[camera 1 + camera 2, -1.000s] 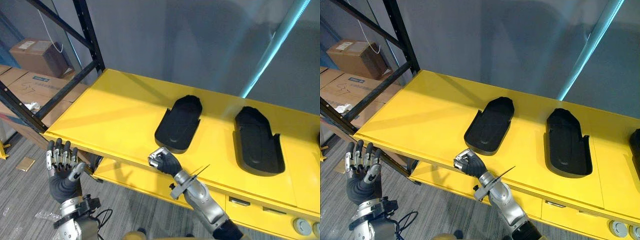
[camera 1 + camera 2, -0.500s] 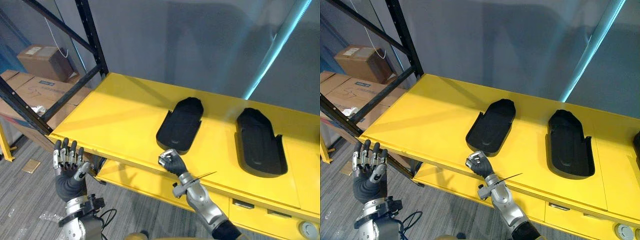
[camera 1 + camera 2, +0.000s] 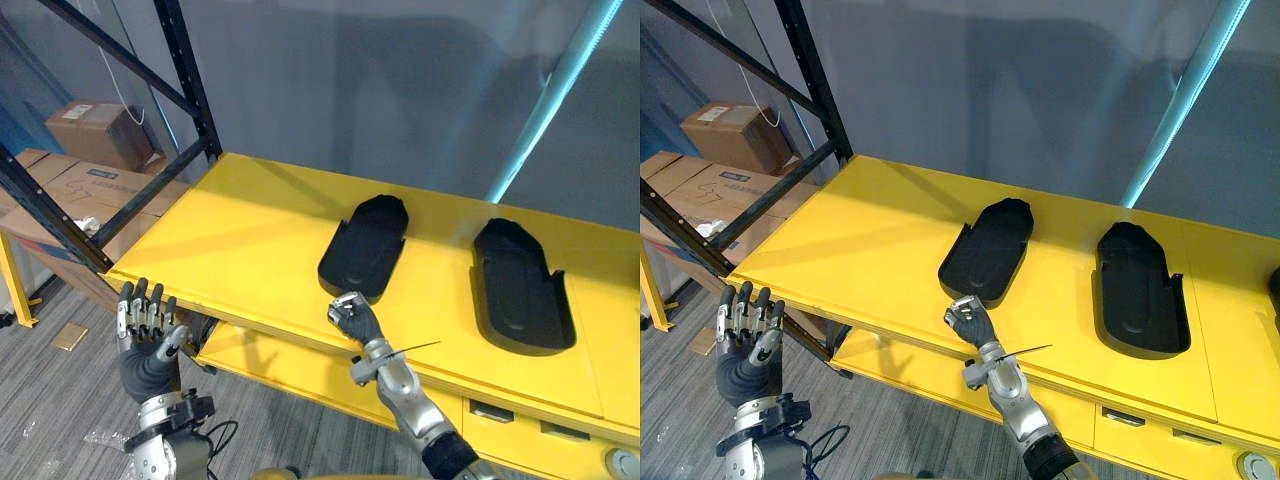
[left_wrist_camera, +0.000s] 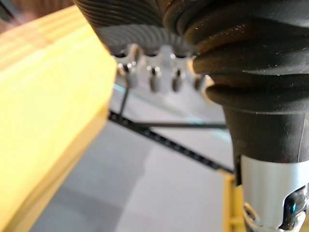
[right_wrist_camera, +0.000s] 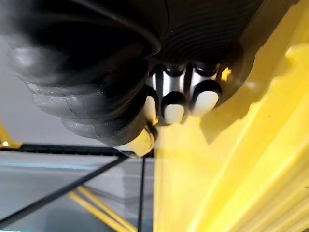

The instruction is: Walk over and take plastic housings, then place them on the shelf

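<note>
Hovering right robot hand (image 3: 350,312) fisted, empty, near black housing (image 3: 365,248); left robot hand (image 3: 150,348) fingers straight; box (image 3: 95,130) label unreadable.

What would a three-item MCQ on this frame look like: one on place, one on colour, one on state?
1. Where is the right hand?
A. At the shelf's front edge, close to the near end of the left housing
B. At the shelf's back edge
C. Past the shelf's left end

2. What colour is the shelf top?
A. Grey
B. Blue
C. Yellow

3. What state is the left hand in?
A. Empty fist
B. Open, fingers straight
C. Pinching a part

Answers:
1 A: the head views show the curled right hand over the front lip, right by that housing's near end.
2 C: the whole deck under the housings is yellow.
3 B: its fingers point straight up below the shelf's left corner and hold nothing.
</note>
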